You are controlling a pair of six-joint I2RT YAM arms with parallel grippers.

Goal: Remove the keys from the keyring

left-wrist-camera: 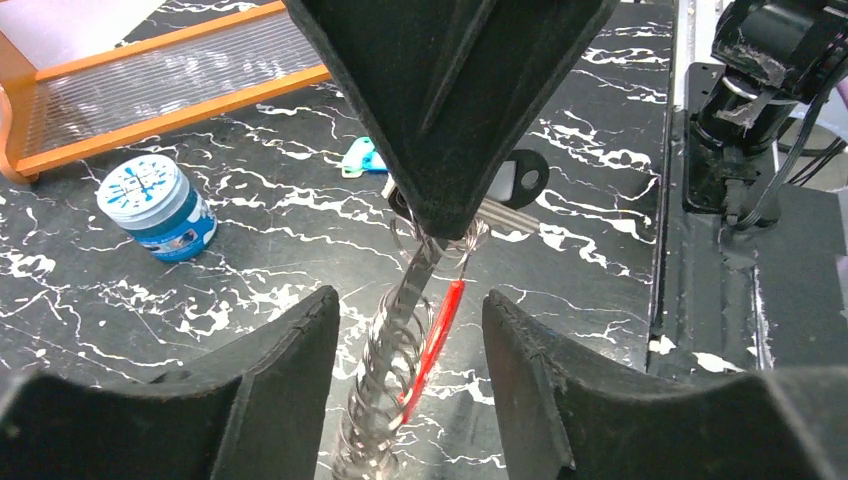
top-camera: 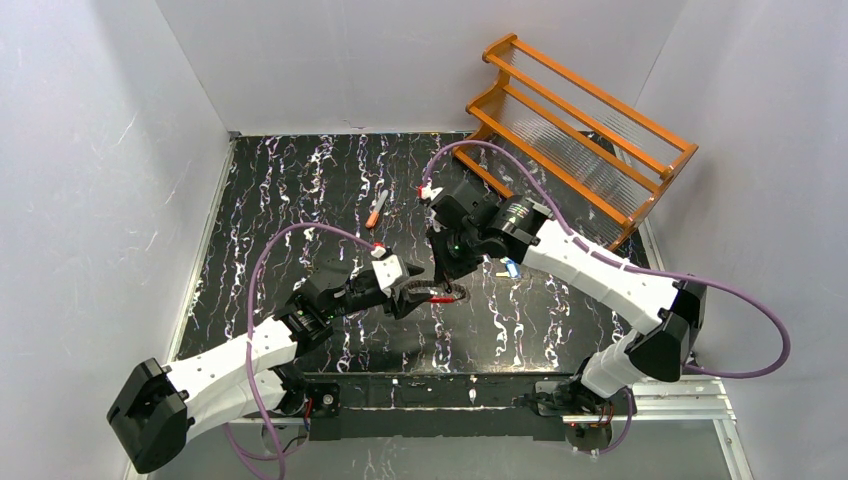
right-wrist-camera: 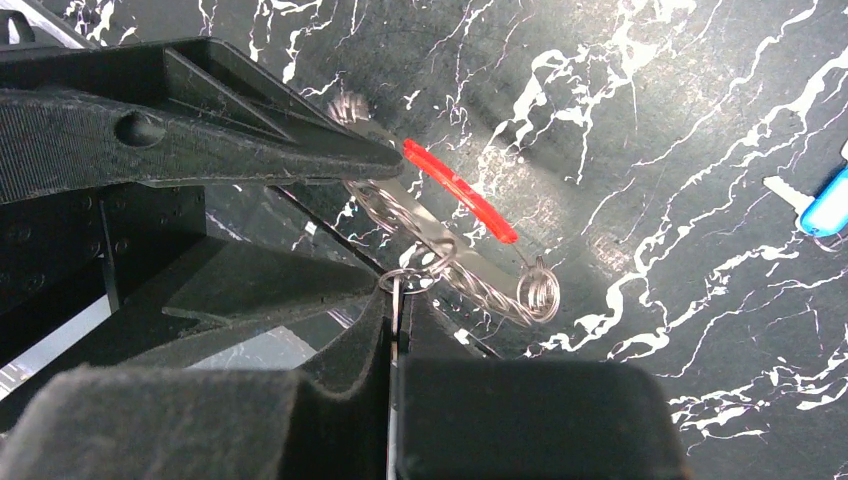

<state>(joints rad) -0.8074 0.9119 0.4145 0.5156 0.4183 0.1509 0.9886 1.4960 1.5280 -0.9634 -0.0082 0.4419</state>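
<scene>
The keyring (left-wrist-camera: 385,360) is a silvery coiled loop with a red section (left-wrist-camera: 437,335) (top-camera: 452,296). It is held off the table between the two grippers. My right gripper (right-wrist-camera: 398,310) is shut on a thin key blade (right-wrist-camera: 397,322) that hangs from a small ring on the loop (right-wrist-camera: 470,275). It points down from above (top-camera: 447,272). My left gripper (left-wrist-camera: 410,300) is open, and the loop runs between its fingers (left-wrist-camera: 285,380) without touching either. A key with a black head (left-wrist-camera: 512,182) shows just behind the right gripper's tip. Other keys are hidden.
A small round blue tin (left-wrist-camera: 158,208) stands to the right. A blue-headed key (top-camera: 511,268) lies on the black marbled table (top-camera: 300,180). An orange rack (top-camera: 585,130) stands at the back right. An orange-handled tool (top-camera: 376,208) lies mid-table.
</scene>
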